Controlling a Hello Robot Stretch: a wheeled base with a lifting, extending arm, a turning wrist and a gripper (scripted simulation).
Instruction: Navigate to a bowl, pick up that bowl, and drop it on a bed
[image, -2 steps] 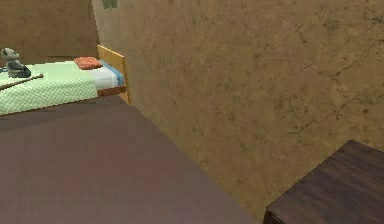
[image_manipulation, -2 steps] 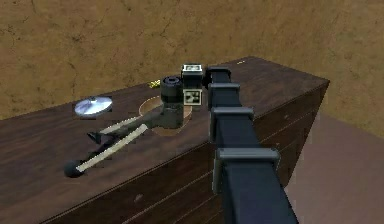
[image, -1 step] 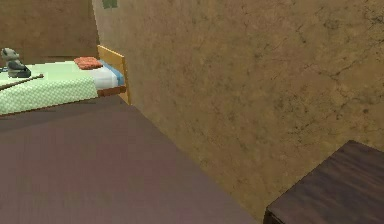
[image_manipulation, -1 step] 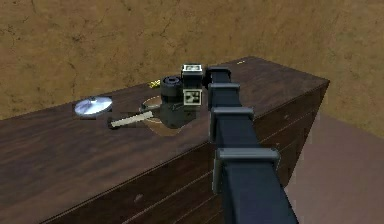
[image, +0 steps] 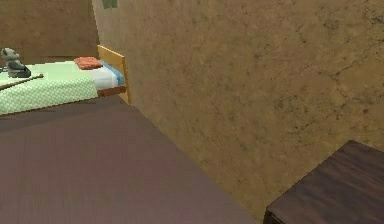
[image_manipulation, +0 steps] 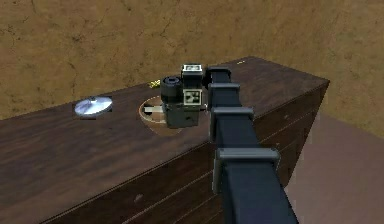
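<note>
The jaws sit at a tan bowl (image_manipulation: 150, 110) on the dark worktop (image_manipulation: 60, 150), near a silver disc (image_manipulation: 94, 106). I cannot tell their state or whether they hold anything.

In the arm side view, the arm (image_manipulation: 243, 160) is a dark square bar. It rises from the bottom edge at about 5 o'clock and runs toward 11 o'clock, stepping down in narrower sections (each one ringed by a collar). At its far end are two white squares (image_manipulation: 190, 96) with black marks, one above the other. The gripper (image_manipulation: 160, 110) and its dark, boxy body extend from them toward 9 o'clock. Whether it holds anything cannot be told.
</note>
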